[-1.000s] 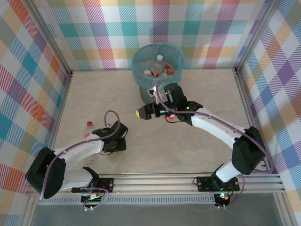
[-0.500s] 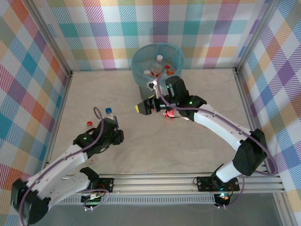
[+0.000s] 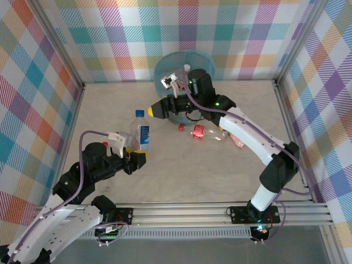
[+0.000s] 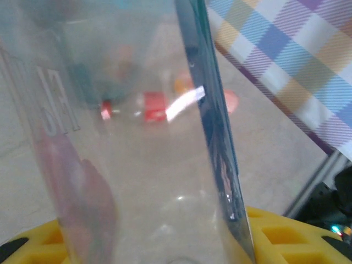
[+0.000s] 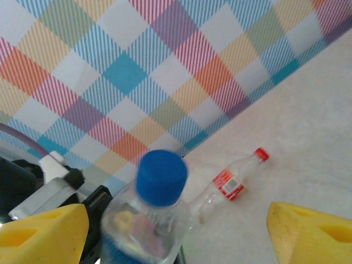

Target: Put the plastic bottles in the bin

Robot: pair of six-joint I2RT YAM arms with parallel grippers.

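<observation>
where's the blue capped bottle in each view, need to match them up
top external: the blue-capped bottle stands upright, left of centre.
left wrist: the same bottle, very close and blurred, runs from the left edge past centre.
right wrist: the bottle sits at bottom centre-left, its blue top facing the camera.
shared landmark: the plaid walls show in all three.

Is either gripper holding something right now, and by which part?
The left gripper holds the blue-capped bottle by its lower end, near the base. The right gripper is open, holding nothing.
</observation>
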